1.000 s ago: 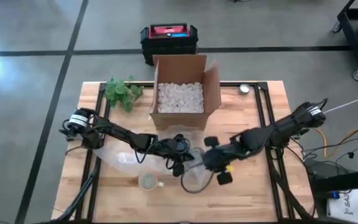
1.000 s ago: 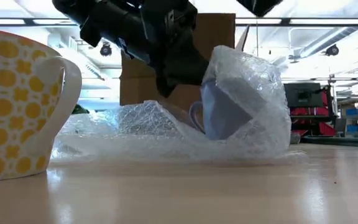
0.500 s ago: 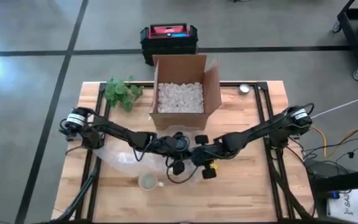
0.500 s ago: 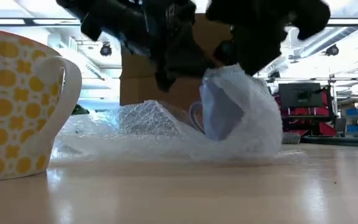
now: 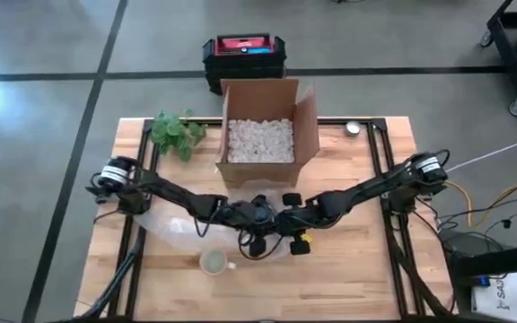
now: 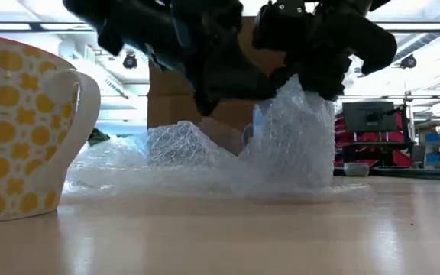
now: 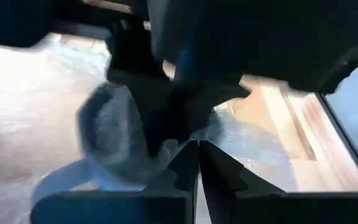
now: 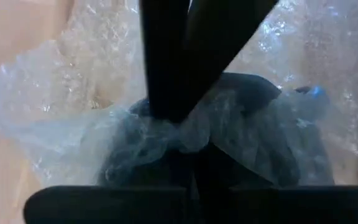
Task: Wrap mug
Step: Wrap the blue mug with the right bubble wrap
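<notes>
A bluish mug (image 7: 107, 134) lies near the table's middle, bundled in clear bubble wrap (image 6: 292, 145) that rises to a peak over it. The rest of the sheet (image 5: 182, 229) is spread flat toward the left. My left gripper (image 5: 257, 224) reaches in from the left and is shut on the wrap above the mug. My right gripper (image 5: 283, 226) comes from the right and is shut on the gathered wrap at the peak. The two grippers nearly meet. The mug shows only dimly through the wrap (image 8: 253, 137). My left gripper pinches a bunch of bubble wrap (image 7: 174, 148) between its two shut fingers, coming from the table's left and slanting down. The wrap lies over the mug, which rests on the table. My right gripper pinches the gathered top of the wrap (image 8: 185, 135) between its fingers, coming from the table's right and slanting down. Several layers are bunched there. The wrap hangs from the hold as a steep tent (image 6: 304, 114) over the mug, with its foot on the table.
A white mug with yellow dots (image 6: 14, 130) stands near the front edge, left of the bundle (image 5: 214, 262). An open cardboard box of packing peanuts (image 5: 260, 135) stands behind, a green plant (image 5: 173, 130) to its left. A small round object (image 5: 354, 128) lies far right.
My right gripper has gone toward the table's left, up to the mug, and drawn the wrap's right flap up and over it. The wrap, which bulged open on the right with the mug showing, now stands as a closed peak. My left gripper has kept its hold.
</notes>
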